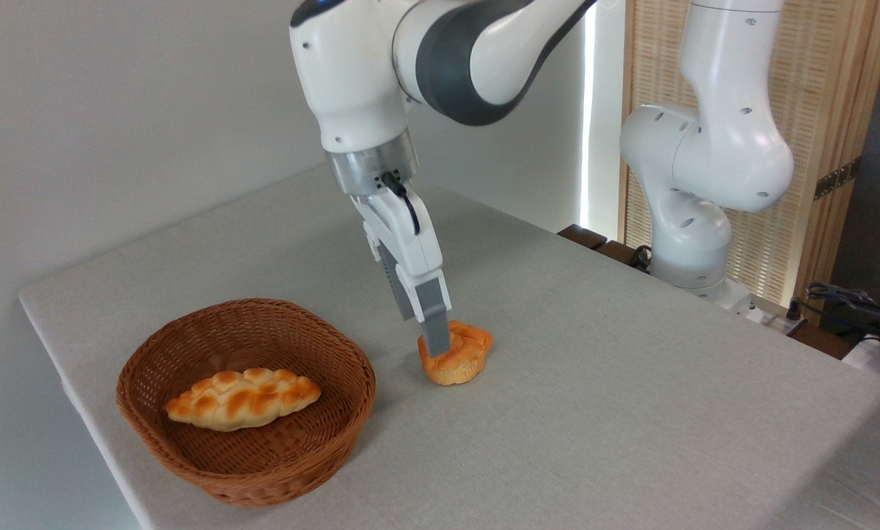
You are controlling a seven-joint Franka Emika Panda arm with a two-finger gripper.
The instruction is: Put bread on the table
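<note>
The bread [460, 356] is a small round bun with an orange-golden cracked top and a paler ridged base. It sits on the grey table [594, 383], just right of the wicker basket [244, 401], which holds a pale braided loaf [242, 398]. The white arm reaches down from above, its wrist tilted so the gripper [435, 340] slants toward the bun. One grey finger [432, 316] touches the bun's left top edge. The gripper is open, though how wide cannot be determined, and it is not holding the bun.
</note>
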